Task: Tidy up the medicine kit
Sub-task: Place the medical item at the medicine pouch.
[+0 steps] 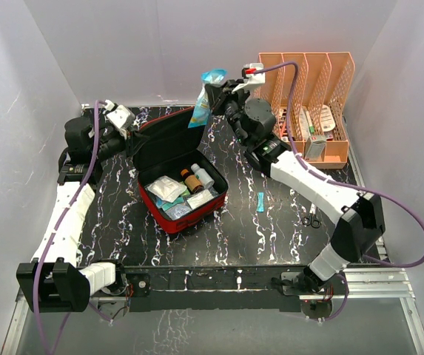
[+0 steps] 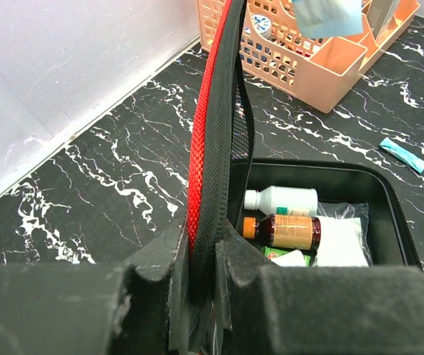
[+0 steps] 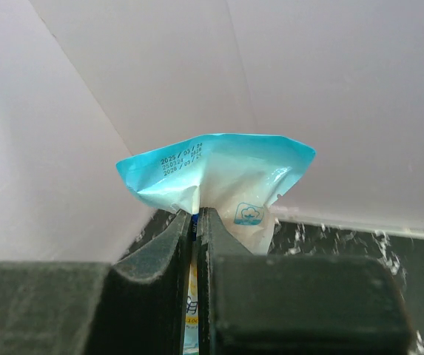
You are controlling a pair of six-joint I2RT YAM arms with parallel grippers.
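On the black marbled table (image 1: 256,237): 1 red medicine kit (image 1: 186,218), lying open at the middle, slightly left of centre, black lining showing. Lid (image 1: 163,140) raised on the far-left side, standing near upright.

Inside the kit: 2 bottles side by side, 1 white bottle (image 1: 203,176) and 1 amber bottle (image 1: 191,180) with an orange cap, both lying down; beside them several flat white sachets (image 1: 167,188), exact count not readable.

At the far right: 1 orange-pink file rack (image 1: 341,74) with 4 slots, small items in the bottom, too small to name. Right of the kit, apart from it: 1 teal strip (image 1: 260,202) flat on the table. Further right, near the right arm: 1 pair of scissors (image 1: 311,217).

2 arms, both reaching away from the near edge. Left arm running up the left side, elbow bent, wrist turned inward; left gripper (image 2: 200,259) clamped tight on the red-trimmed edge of the lid, holding it up. Right arm stretched diagonally from the near right toward the far centre, wrist lifted high; right gripper (image 3: 197,222) pinched together on 1 blue-and-white packet (image 3: 219,177), hanging in the air just beyond the kit's far corner, between lid and rack, touching neither.
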